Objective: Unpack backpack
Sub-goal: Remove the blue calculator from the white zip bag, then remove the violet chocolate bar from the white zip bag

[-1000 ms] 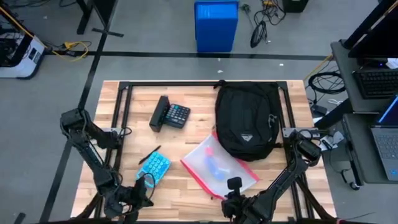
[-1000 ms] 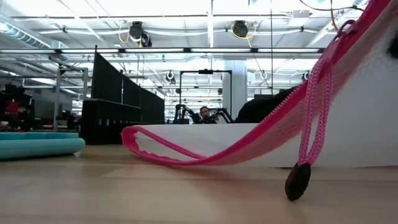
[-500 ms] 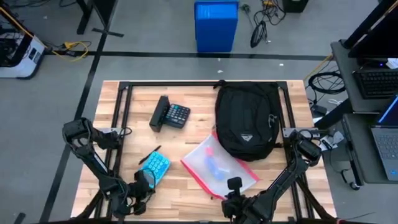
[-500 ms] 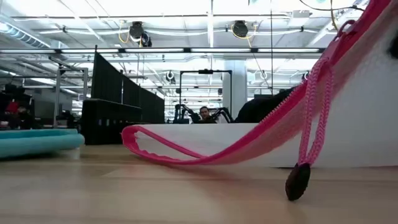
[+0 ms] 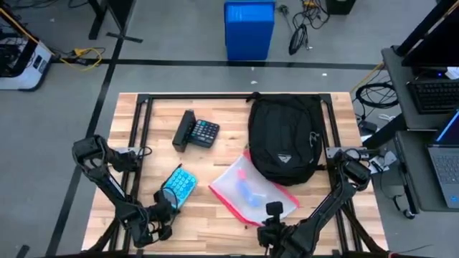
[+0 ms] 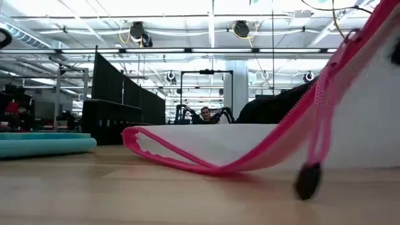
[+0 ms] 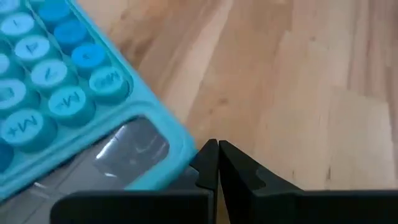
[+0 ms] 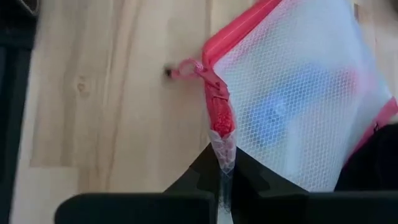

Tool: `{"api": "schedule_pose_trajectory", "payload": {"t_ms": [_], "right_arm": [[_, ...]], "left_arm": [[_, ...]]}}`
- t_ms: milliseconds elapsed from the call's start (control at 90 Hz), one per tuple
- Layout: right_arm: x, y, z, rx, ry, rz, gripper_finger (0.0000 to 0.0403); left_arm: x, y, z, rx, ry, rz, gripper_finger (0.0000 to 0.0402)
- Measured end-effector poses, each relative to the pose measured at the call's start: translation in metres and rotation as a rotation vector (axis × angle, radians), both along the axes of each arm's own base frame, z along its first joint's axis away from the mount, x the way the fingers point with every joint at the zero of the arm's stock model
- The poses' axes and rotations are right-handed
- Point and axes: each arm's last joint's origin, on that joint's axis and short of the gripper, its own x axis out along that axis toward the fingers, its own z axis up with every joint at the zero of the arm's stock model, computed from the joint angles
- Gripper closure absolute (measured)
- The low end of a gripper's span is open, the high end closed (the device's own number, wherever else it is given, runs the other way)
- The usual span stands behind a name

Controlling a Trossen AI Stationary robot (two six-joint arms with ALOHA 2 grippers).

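The black backpack lies flat on its back at the table's far right; no gripper touches it. In front of it lies a white mesh pouch with pink zipper trim and something blue inside. My right gripper is shut on the pouch's near corner. A teal calculator lies near the front left. My left gripper is shut and sits at the calculator's near corner. My left gripper has its shut fingers pointing down at the table, coming from the near side. The outer side of one finger meets the calculator's display-end corner. The calculator lies flat on the table. My right gripper pinches the pouch's near corner, beside the zipper's end, between its two fingers. The fingers come from the table's near side. That corner is raised, and the pouch's other end rests on the table.
A black calculator lies at the far left of the backpack. Bare wood shows along the front left and near edge. A blue bin stands on the floor beyond the table.
My left gripper has moved toward the table's far edge against the teal calculator, which has slid toward the far right and turned. The pouch's raised edge has sagged a little, and its pull cord has swung.
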Motion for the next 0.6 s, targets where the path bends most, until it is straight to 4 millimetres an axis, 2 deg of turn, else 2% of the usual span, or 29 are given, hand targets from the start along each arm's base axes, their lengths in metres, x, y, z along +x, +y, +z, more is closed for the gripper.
{"api": "schedule_pose_trajectory", "payload": {"t_ms": [133, 322, 600], "right_arm": [[-0.005, 0.001, 0.011, 0.048, -0.030, -0.020, 0.0387], [-0.021, 0.007, 0.034, 0.231, -0.019, -0.090, 0.0325], [-0.033, 0.016, 0.040, 0.312, -0.030, -0.125, 0.0247]], "left_arm": [[0.003, -0.005, 0.008, -0.017, -0.002, -0.006, 0.0402], [0.008, -0.016, 0.024, -0.028, 0.037, -0.015, 0.0402], [0.014, -0.029, 0.037, -0.036, -0.005, -0.059, 0.0402]]}}
